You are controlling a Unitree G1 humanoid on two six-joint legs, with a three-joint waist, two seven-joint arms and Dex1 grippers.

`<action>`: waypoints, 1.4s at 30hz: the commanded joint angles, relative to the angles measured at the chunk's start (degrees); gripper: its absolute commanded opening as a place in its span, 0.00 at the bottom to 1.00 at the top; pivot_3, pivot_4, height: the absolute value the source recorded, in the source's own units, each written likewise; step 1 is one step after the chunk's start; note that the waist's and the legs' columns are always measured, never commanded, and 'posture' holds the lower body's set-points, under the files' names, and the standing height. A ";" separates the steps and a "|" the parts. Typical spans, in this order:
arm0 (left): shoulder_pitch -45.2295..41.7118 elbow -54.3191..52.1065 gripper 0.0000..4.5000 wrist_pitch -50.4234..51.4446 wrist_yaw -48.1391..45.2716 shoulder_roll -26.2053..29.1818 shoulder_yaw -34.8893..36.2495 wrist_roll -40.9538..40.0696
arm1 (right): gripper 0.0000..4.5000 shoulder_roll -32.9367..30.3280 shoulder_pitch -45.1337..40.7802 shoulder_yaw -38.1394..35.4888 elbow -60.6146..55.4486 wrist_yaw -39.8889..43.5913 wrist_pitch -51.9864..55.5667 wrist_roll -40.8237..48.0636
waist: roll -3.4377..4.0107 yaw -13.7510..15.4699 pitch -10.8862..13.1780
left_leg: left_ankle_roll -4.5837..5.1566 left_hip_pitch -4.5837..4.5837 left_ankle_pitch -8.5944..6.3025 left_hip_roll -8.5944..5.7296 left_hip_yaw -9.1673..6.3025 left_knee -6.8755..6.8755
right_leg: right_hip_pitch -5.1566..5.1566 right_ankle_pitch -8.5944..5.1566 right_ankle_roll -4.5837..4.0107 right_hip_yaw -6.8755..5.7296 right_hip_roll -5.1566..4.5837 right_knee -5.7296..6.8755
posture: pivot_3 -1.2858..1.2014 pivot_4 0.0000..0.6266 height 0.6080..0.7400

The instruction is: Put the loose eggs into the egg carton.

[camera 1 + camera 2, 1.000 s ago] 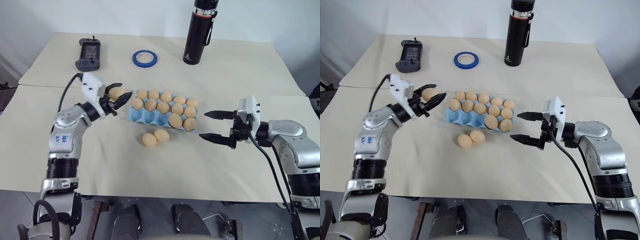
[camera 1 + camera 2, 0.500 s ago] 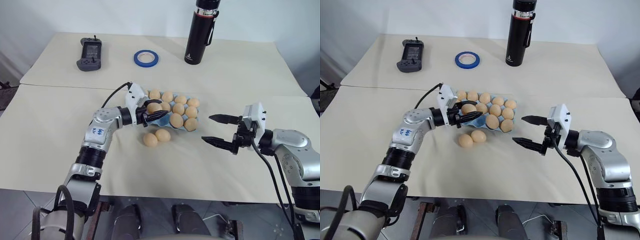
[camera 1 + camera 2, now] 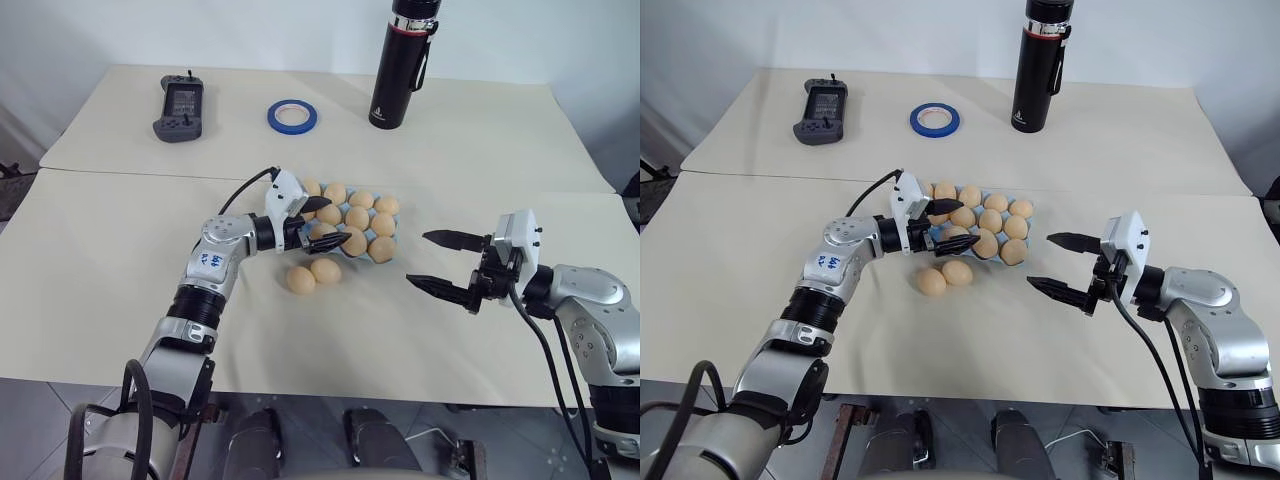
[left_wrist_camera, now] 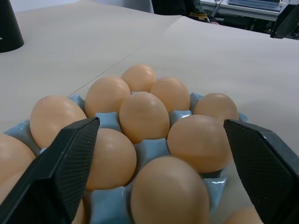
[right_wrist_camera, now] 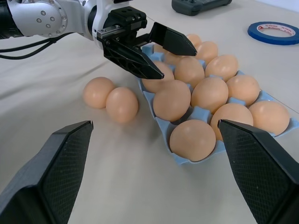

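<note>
The light blue egg carton (image 4: 149, 151) lies at the table's middle, with eggs in most of its cups. My left gripper (image 3: 968, 224) hovers level over the carton's near left corner. It is open, its fingers (image 5: 170, 39) spread wide to either side of an egg (image 3: 322, 231) that rests in a cup. Two loose eggs (image 3: 300, 279) (image 3: 324, 270) lie touching on the table just in front of the carton. My right gripper (image 3: 417, 258) is open with nothing in it. It hangs to the right of the carton and points left toward it.
At the back of the table stand a tall black bottle (image 3: 400, 65), a blue tape ring (image 3: 291, 115) and a dark handheld controller (image 3: 180, 108). Bare table lies between the loose eggs and my right gripper.
My left gripper carried an egg rightward and down to the carton, then opened and let it go into a cup. The right gripper has stayed in place.
</note>
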 commanded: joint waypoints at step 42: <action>51.47 -57.79 1.00 13.95 1.59 21.55 23.63 -17.35 | 1.00 -3.81 -6.00 0.38 4.66 9.98 1.14 2.34 | -0.03 0.09 0.04 | -0.10 0.12 -0.55 0.15 0.08 -0.70 | 0.20 -0.17 -0.29 -0.26 -0.18 -0.93 | 0.52 0.24 1.00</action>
